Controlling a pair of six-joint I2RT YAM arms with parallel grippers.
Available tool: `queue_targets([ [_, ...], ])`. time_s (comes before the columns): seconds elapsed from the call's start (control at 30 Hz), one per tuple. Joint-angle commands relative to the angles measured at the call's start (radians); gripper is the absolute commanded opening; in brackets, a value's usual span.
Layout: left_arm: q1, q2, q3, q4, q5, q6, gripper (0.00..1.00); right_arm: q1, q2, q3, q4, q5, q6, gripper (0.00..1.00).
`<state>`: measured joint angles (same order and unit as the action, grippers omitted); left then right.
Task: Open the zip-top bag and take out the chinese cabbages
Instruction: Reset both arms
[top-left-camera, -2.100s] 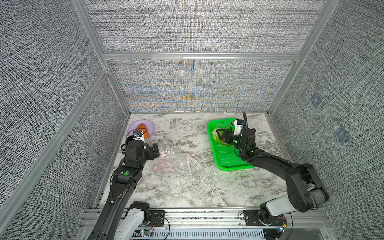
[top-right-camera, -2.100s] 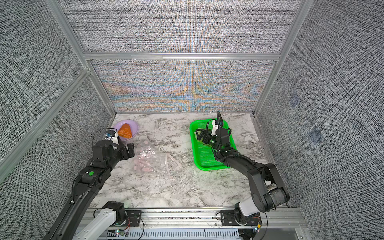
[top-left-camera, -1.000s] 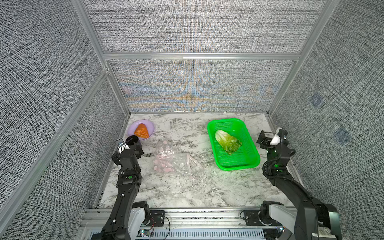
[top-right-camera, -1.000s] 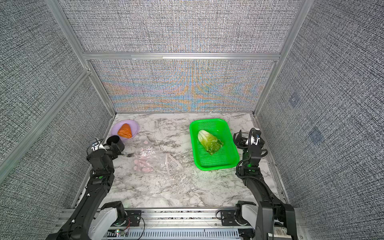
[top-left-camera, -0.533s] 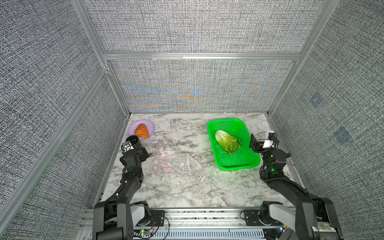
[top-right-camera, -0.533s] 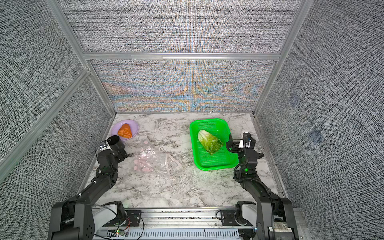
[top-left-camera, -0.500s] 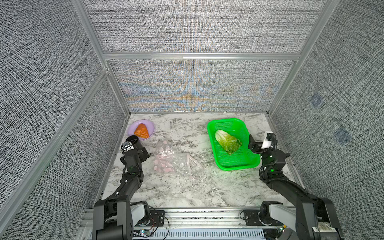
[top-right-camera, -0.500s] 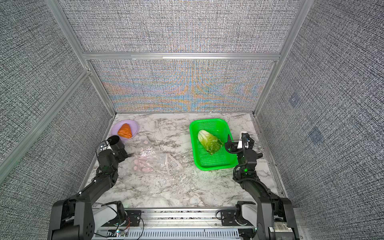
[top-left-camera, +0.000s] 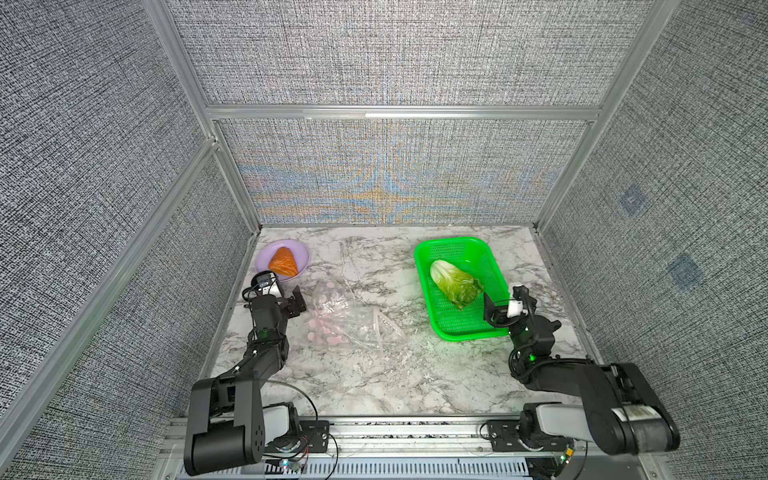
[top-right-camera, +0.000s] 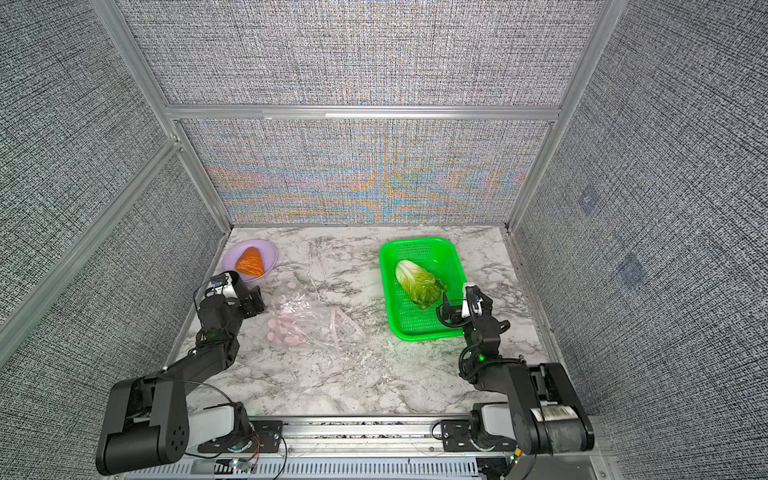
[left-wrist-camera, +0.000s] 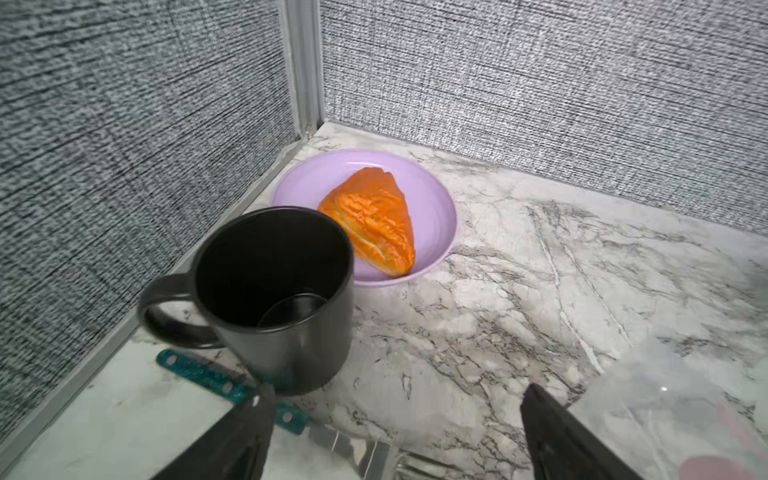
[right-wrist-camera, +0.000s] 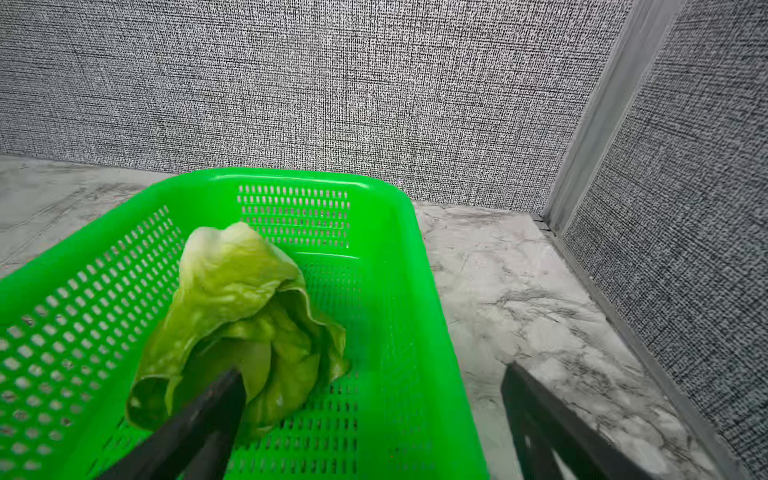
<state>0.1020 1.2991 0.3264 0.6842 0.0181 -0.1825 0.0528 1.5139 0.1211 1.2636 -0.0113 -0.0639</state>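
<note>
Chinese cabbage lies on its side in the green mesh basket, right of centre in both top views. Its whitish base points toward the back wall and its frilly tips toward the front. The zip-top bag lies slack and crumpled on the marble table, left of centre and well apart from the basket. No cabbage shows inside it, so the task looks done.

The right gripper hangs at the basket's lower right corner, its jaws spread wide and grasping nothing. One finger crosses in front of the leaf tips in the wrist view; whether it touches them I cannot tell. The left gripper sits just beside the bag's left edge, likewise spread and empty, with a black mug and a lilac plate carrying an orange pastry ahead of it.

The head looks light, with glossy leaves that would probably give under a squeeze. The thick middle near the firmer base seems the safest hold, since the loose tips would likely crumple or slip. The bag is thin, crinkly film, probably slippery on marble, and best pinched at its pale zip strip.
</note>
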Motion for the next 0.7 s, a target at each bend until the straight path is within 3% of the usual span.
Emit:
queue_targets([
  [0.0,-0.018,0.09,-0.022,0.182,0.066,0.042,0.95,0.001,0.005,0.004,0.177,0.051,-0.002,0.98],
  [0.1,-0.055,0.188,0.015,0.214,0.102,0.121,0.96,0.001,0.004,0.017,0.142,0.058,0.001,0.98],
  [0.2,-0.068,0.197,0.077,0.107,0.161,0.165,0.96,0.002,0.02,0.051,0.111,0.116,0.026,0.98],
  [0.27,-0.07,0.202,0.084,0.095,0.143,0.158,0.98,0.002,0.004,0.09,0.005,0.137,0.038,0.98],
  [0.67,-0.074,0.203,0.094,0.08,0.112,0.15,1.0,-0.015,0.034,0.114,0.001,0.102,0.044,0.98],
])
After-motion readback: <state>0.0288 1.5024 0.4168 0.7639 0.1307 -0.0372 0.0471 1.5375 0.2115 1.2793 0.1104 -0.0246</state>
